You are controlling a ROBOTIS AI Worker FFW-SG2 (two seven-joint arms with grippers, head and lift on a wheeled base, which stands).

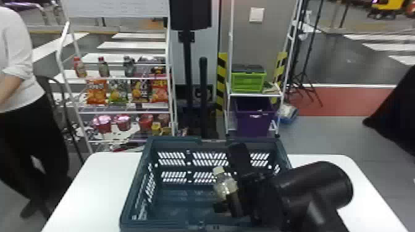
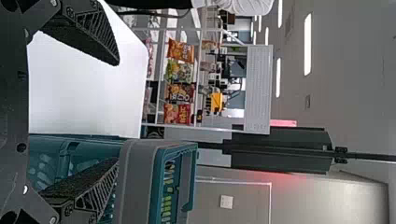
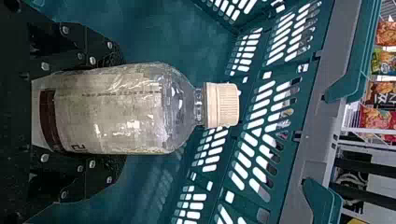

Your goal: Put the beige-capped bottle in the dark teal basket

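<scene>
Within the dark teal basket (image 1: 176, 197), toward its right side, my right gripper (image 1: 227, 191) is opening around the beige-capped bottle (image 1: 224, 185). The right wrist view has the bottle (image 3: 126, 109) between the fingers of my right gripper (image 3: 88, 112), its beige cap (image 3: 222, 105) pointing away from the palm toward the slotted basket wall (image 3: 261, 116). Whether the bottle's base touches the basket floor, I cannot tell. My left gripper (image 2: 100, 114) stands open at the left, its fingers wide apart, with the basket's rim (image 2: 140, 182) beyond one of them.
A white table (image 1: 92, 185) bears the basket. Behind stand a shelf rack (image 1: 123, 77) with bottles, snack bags and cups, and a smaller rack with a green crate (image 1: 248, 81) over a purple bin (image 1: 254, 120). A person is at the far left.
</scene>
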